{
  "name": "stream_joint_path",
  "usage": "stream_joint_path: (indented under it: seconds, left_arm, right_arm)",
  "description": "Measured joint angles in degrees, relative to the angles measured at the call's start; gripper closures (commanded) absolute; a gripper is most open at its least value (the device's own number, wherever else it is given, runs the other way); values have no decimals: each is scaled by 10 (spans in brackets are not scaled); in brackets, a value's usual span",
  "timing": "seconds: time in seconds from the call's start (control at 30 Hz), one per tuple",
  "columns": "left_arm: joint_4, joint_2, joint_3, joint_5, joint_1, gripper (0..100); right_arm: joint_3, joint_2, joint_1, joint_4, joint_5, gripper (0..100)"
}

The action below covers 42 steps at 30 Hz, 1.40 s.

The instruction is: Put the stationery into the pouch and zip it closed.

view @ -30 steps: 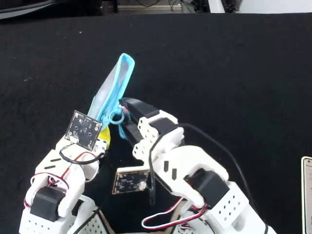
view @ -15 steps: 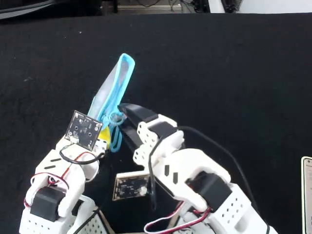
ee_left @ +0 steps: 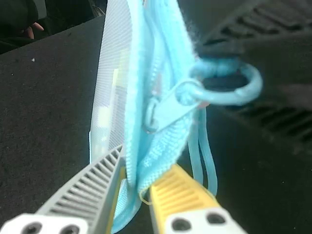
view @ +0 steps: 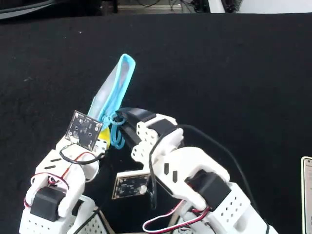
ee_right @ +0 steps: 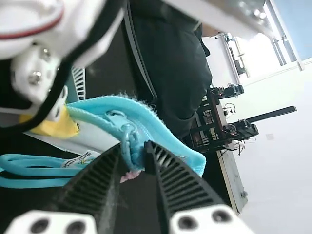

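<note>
The light-blue mesh pouch (view: pixel 114 83) is held up on edge over the black bench (view: pixel 224 68), slanting away from both arms. The left gripper (ee_left: pixel 135 171) has its grey and yellow fingers (ee_left: pixel 180 195) clamped on the pouch's near end. Just beside it, the right gripper (ee_right: pixel 132 148) has its black fingers (ee_right: pixel 97 180) pinched narrowly on the zipper pull (ee_left: pixel 168 105). The blue cord loop (view: pixel 117 137) hangs down between the two arms.

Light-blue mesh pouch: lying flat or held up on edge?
On edge: the left gripper clamps the pouch at one end; from above it shows narrow, zipper side up.
</note>
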Motion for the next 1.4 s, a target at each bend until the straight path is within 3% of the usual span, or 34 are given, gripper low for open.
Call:
stream_joint_path:
  seconds: [0.13,0.37,0.73,1.0,1.2,1.4]
  left_arm:
    - [0,0,0,0,0,967]
    - [-1,0,-1,0,1,970]
    - [-1,0,-1,0,1,970]
    - [-3,0,-2,0,1,970]
    - [-4,0,-17,0,1,970]
    - [-6,0,-18,-1,-3,970]
  right_arm:
    - [-10,0,0,0,-2,988]
    - [-43,8,32,1,-105,988]
    - [-44,14,72,-18,-182,988]
    - [-97,143,122,-78,-228,988]
    - [-197,249,150,-80,-287,988]
    - [-263,342,157,-80,-296,988]
